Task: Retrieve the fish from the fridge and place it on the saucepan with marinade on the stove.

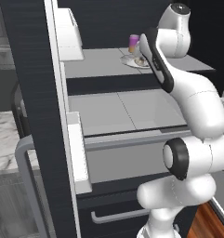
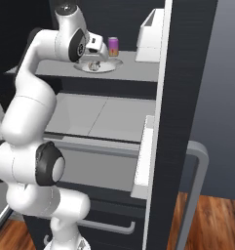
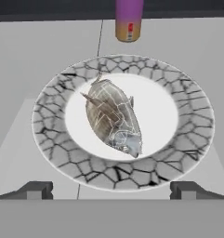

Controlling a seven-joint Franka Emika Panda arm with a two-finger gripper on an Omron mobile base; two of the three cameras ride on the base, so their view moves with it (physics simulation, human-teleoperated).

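The fish is a small grey speckled oval lying on a white plate with a cracked-pattern rim. The plate rests on the upper shelf of the open fridge. From the left base view the fish shows just past the arm, and from the right base view the fish lies under the hand. My gripper hangs just above the near rim of the plate, open, with nothing between its fingertips. In the right base view the gripper is over the plate. The saucepan and the stove are out of view.
A pink-and-yellow can stands upright just behind the plate. A white door bin juts from the open right door. Another grey shelf and a drawer with a bar handle lie below.
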